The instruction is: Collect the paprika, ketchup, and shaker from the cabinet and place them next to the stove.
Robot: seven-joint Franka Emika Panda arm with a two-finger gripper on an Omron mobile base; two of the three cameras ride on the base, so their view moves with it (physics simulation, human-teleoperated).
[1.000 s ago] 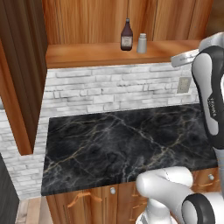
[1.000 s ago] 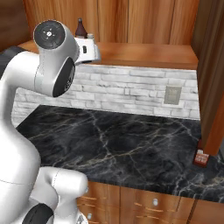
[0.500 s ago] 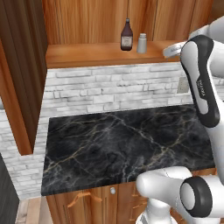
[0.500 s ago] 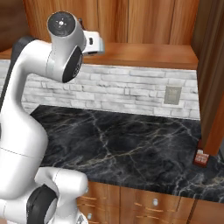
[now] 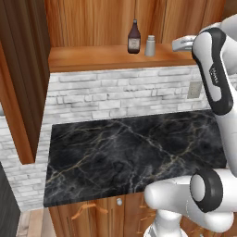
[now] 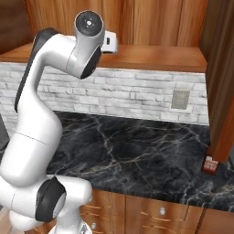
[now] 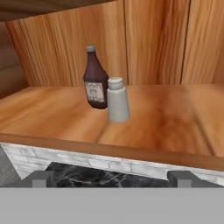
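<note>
A warm wooden cabinet shelf runs above a black marble counter. The ketchup and shaker stand close together mid-shelf. The gripper, wide open and empty, faces them, likely lining up a grasp.

The arm was glossy white, built of rounded tubular links with dark grey bands at the joints. A round dark cap with a small pale centre closed the wrist joint. Small pale lettering ran along the link nearest the cabinet shelf.
</note>
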